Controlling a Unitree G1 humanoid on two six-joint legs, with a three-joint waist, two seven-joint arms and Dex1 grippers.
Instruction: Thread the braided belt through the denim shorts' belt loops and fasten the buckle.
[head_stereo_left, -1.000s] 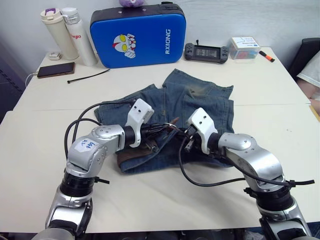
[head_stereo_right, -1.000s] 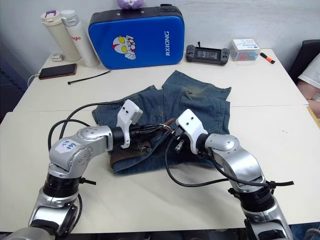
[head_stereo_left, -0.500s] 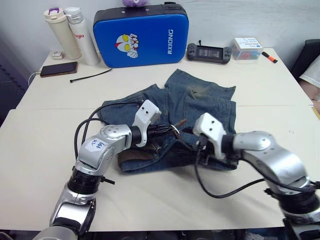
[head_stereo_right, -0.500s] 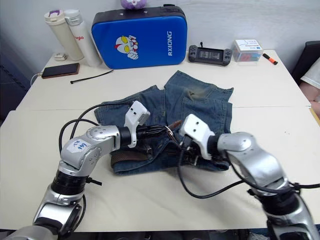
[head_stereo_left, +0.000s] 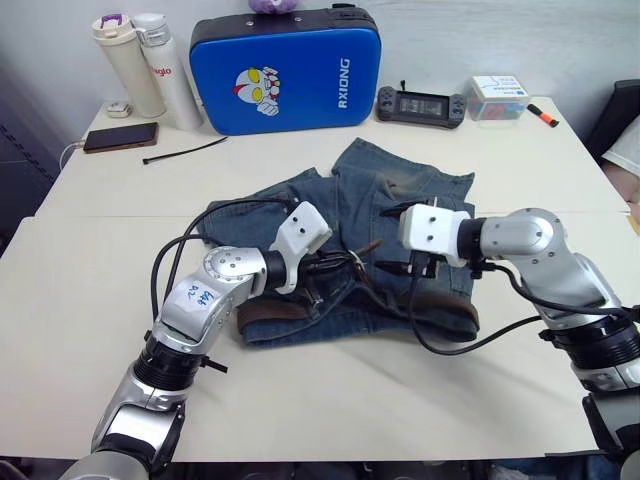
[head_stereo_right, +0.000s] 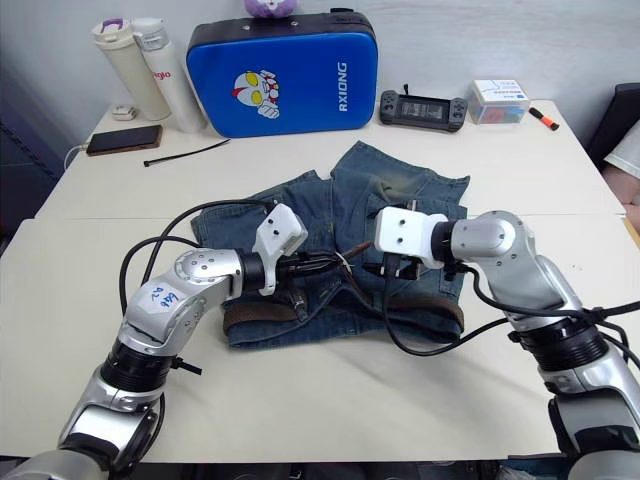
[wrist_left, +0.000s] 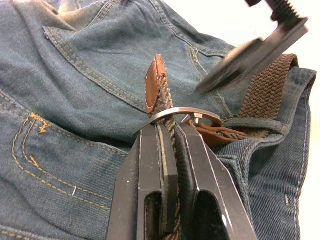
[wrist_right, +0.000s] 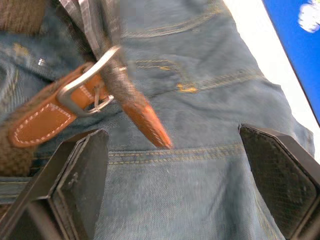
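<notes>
I see the faded denim shorts (head_stereo_left: 400, 215) lying flat mid-table, waistband toward six o'clock. The braided belt (head_stereo_left: 300, 313) runs brown along that waistband; its tan-tipped end (wrist_left: 156, 82) passes through the silver buckle (wrist_left: 187, 114) and points toward two o'clock.

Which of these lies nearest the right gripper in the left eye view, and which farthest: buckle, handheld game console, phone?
1. The buckle, just to the robot's left of the right gripper, on the denim shorts.
2. The handheld game console, straight beyond at the table's far edge.
3. The phone, far-left corner.
</notes>
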